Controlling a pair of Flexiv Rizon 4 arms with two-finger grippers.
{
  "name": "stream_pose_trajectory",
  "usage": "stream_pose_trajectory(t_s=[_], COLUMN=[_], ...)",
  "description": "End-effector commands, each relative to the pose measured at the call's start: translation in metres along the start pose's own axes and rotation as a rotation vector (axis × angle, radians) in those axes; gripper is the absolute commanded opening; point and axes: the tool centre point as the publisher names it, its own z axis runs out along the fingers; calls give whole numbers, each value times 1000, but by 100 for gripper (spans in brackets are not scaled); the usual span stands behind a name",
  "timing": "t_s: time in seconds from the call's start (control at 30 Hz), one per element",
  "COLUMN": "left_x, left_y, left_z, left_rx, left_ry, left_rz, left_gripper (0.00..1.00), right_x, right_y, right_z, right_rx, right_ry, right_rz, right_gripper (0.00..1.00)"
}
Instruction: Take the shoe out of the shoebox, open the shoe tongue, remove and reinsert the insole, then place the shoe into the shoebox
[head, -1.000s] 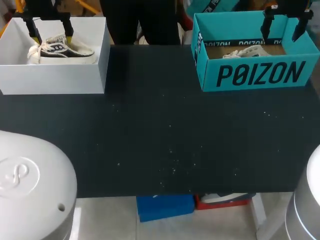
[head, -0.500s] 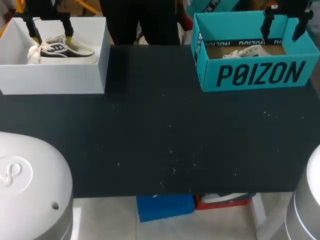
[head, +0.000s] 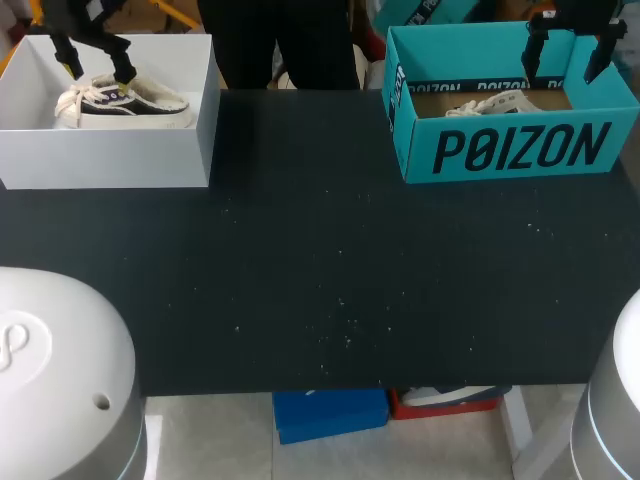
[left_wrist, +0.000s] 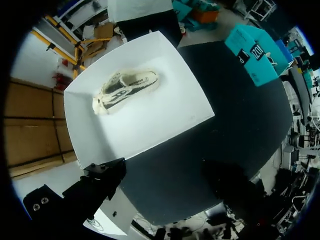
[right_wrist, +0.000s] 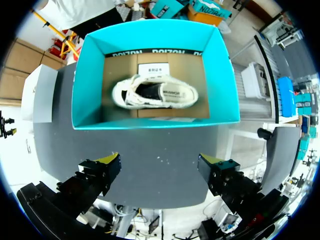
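There is 1 dark counter (head: 330, 260), and on it stand 2 boxes with no lids on, well apart from each other. The white box (head: 110, 150) is at the far left corner. The teal box (head: 520, 150) is at the far right corner. There are 2 shoes, 1 in each box. The white and black shoe (head: 125, 102) sits on its sole on the floor of the white box, near the back wall, with its toe pointing to the left. The cream shoe (head: 490, 103) sits on its sole on the brown floor of the teal box, about in the middle. There are 2 pincers, 1 on each arm. The left pincer (head: 95, 60) hangs high by the front edge of the white box, short of the white and black shoe. Its 2 fingers are spread wide and hold nothing. In the left wrist view the shoe lies ahead of the fingers, down in the box, and nothing touches it. The right pincer (head: 566, 55) hangs high just in front of the teal box, about at its middle. Its 2 fingers are spread wide too, and it holds nothing. In the right wrist view the cream shoe lies ahead of the 2 yellow tips, down in the box, and the tips do not touch it.
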Motion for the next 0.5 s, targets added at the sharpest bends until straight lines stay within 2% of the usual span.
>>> stream_pose_trajectory(t_s=[0.03,0.33,0.5], left_x=[2,2,-25], left_y=[14,14,-2], left_z=[0,0,5], left_rx=[196,196,100], left_ry=[-62,-62,3], left_rz=[670,670,739], left_gripper=[100,100,100], right_x=[0,0,0], right_y=[0,0,0], right_z=[0,0,0], right_rx=[0,0,0], right_ry=[0,0,0], right_rz=[0,0,0], right_gripper=[100,100,100])
